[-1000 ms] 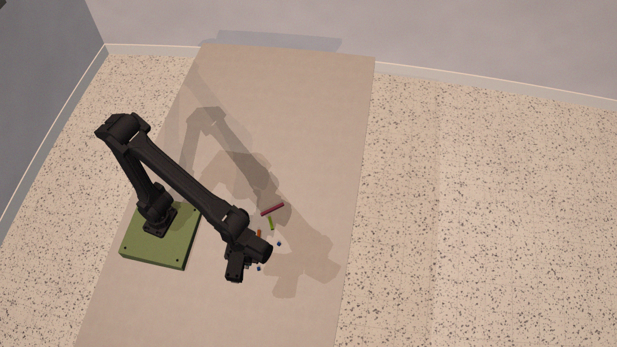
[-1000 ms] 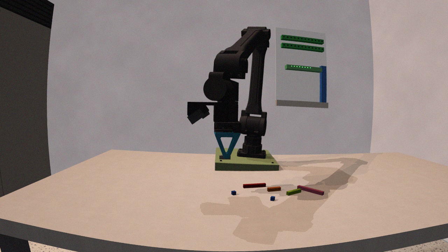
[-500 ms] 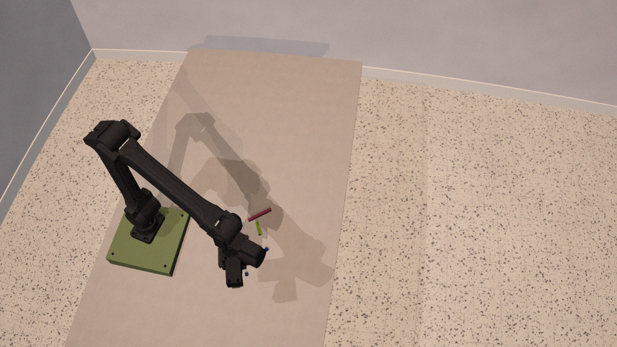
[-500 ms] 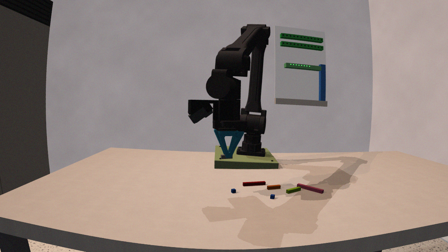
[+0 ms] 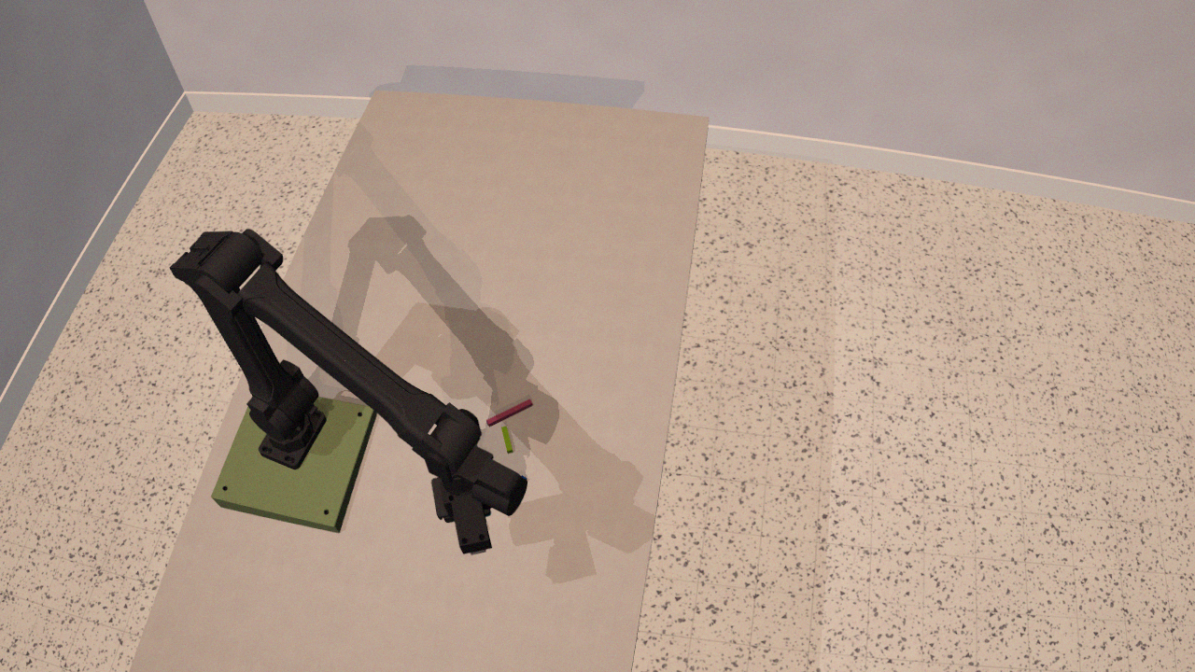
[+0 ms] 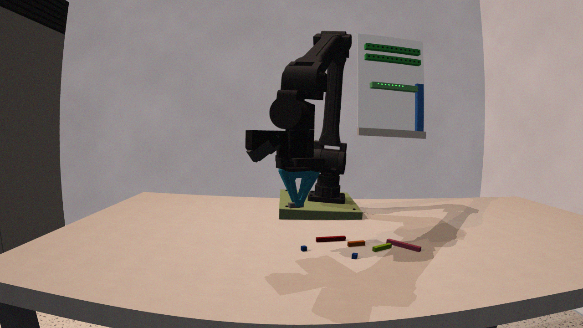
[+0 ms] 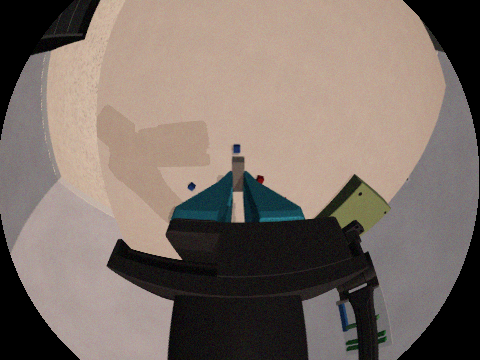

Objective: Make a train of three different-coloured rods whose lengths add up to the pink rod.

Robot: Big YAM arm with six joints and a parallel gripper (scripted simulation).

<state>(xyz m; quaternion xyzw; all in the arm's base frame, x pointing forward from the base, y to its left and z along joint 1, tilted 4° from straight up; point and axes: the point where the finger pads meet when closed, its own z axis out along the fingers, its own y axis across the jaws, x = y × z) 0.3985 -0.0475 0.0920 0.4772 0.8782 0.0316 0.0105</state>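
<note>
Pinching the grey rod [image 7: 238,168] between the fingers, raised well above the desk [image 6: 163,244], likely to pass over loose pieces. Probably bound for the blue cube away from the lime rod [image 6: 381,247], far below the fingers.

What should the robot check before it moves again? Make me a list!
1. Grey rod clamped in the gripper: ok.
2. Gripper raised above the table: ok.
3. Lime rod lying flat, nothing on it: ok.
4. A blue cube free to pick: ok.
5. Pink rod far enough from the lime rod: cannot tell.
6. Any rods already joined end to end: not ok, none yet.
</note>
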